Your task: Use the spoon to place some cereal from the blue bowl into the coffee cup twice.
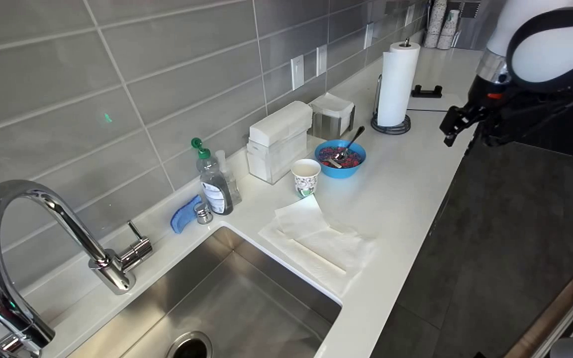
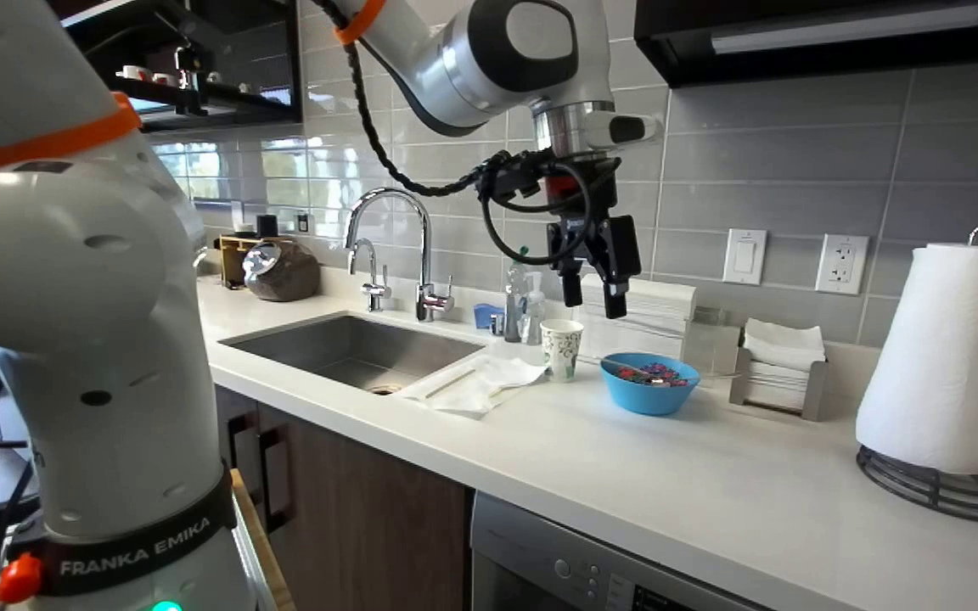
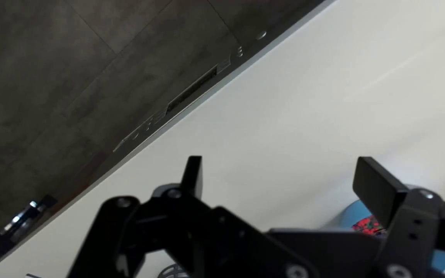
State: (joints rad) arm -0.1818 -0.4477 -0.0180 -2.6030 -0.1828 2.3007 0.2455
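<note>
- Claw [image 3: 280, 165]: hangs above the counter [image 1: 391, 209], off to the open-edge side of the blue bowl [image 2: 649, 397]; fingers [image 3: 377, 187] spread wide, nothing between them.
- Spoon [image 1: 354, 138]: leans in the bowl, head in the cereal [image 1: 351, 161], handle out over the rim (pale stick [image 1: 334, 163] in there too, can't tell what).
- Paper coffee cup [image 2: 561, 355]: upright, just beside the bowl, not touching; bottom hidden, so scoop count unclear.
- Step, likely: pre-grasp, spoon not yet picked up.
- Next move should: line up over the spoon handle, lower, pinch, then scoop toward the cup.
- Farther out: paper-towel roll [image 2: 947, 365] one way, sink [image 1: 256, 318] the other.
</note>
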